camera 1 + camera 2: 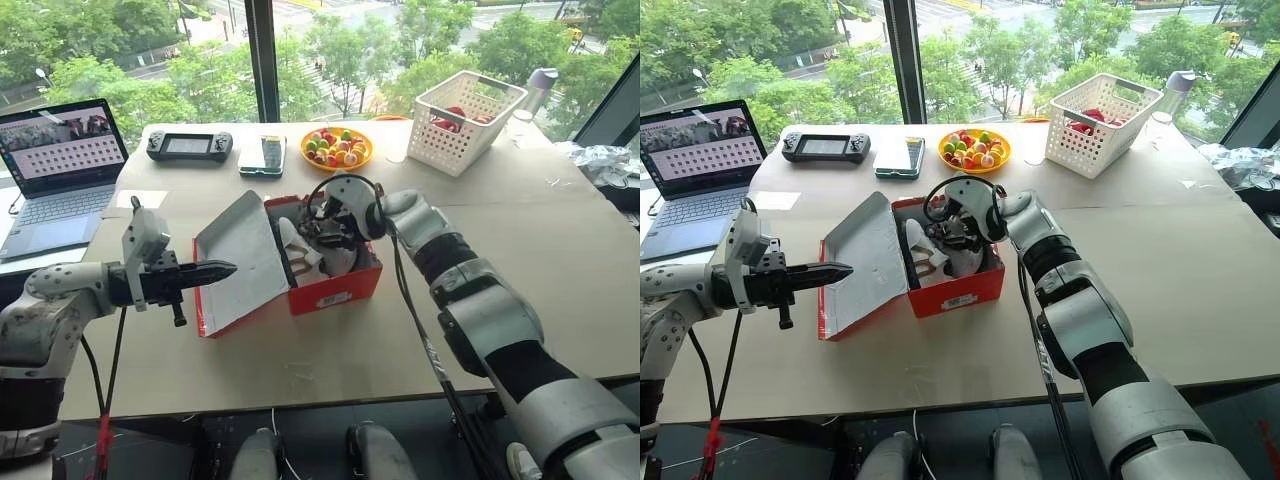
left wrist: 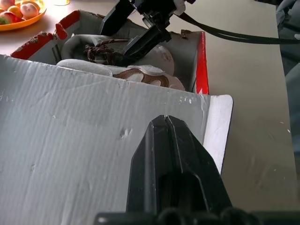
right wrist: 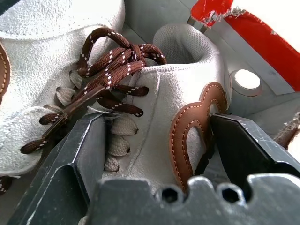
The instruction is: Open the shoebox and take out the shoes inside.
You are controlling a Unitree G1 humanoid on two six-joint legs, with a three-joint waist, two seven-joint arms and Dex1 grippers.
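Your right end effector (image 3: 154, 140) is reaching down into the open shoebox (image 1: 335, 290), fingers spread astride one of the shoes (image 3: 154, 93), not yet clamping. The left end effector (image 1: 205, 272), shut and empty, is hovering above the opened lid (image 1: 240, 255), beside the shoebox.

1. The shoebox (image 1: 335, 288) sits near the middle of the table (image 1: 560, 260), its lid (image 1: 240, 258) swung open to the box's left.
2. The shoes (image 3: 154, 117) lie inside the shoebox.
3. Behind the shoebox: a phone (image 1: 263, 154), with a fruit plate (image 1: 336, 148) to its right.
4. Behind and left of the shoebox: a game console (image 1: 189, 146), and a laptop (image 1: 55, 180) farther left.
5. Behind and right of the shoebox: a lattice basket (image 1: 466, 120).
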